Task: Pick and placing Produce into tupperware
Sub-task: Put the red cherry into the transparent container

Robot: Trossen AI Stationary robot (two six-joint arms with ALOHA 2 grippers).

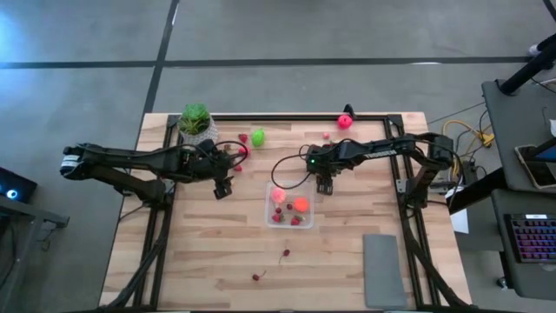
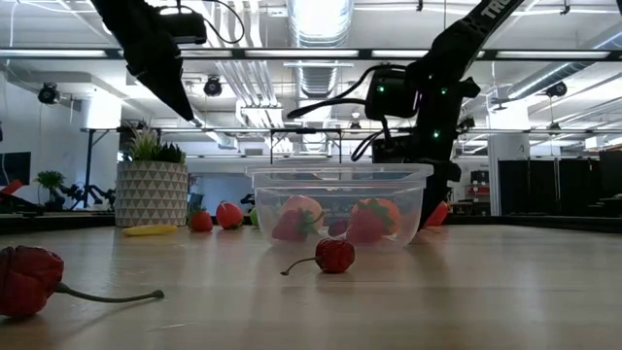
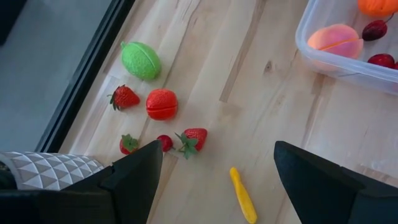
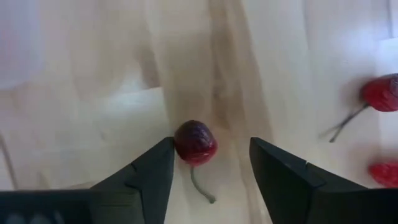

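Note:
The clear tupperware (image 1: 289, 206) stands mid-table and holds several red, pink and orange pieces; it also shows in the low view (image 2: 340, 199). My right gripper (image 4: 211, 142) is open, low over the wood just beyond the tupperware's far right corner (image 1: 326, 184). A dark red cherry (image 4: 195, 142) with a stem sits between its fingers, close to one of them. My left gripper (image 3: 217, 155) is open and empty, above the table left of the tupperware (image 1: 223, 187). Beyond it lie strawberries (image 3: 124, 97), a red ball (image 3: 161, 104), a lime-green piece (image 3: 140, 60) and a yellow piece (image 3: 242, 196). My right gripper's fingers point down on either side of the cherry's round body (image 4: 186, 142). The cherry shows right against the inner edge of one finger (image 4: 163, 163). I cannot tell whether the finger touches it.
A potted green plant (image 1: 196, 122) stands at the far left. A pink ball (image 1: 346, 121) lies at the far edge. Two cherries (image 1: 285, 253) lie on the near side of the tupperware. A flat grey pad (image 1: 384, 269) lies at the near right.

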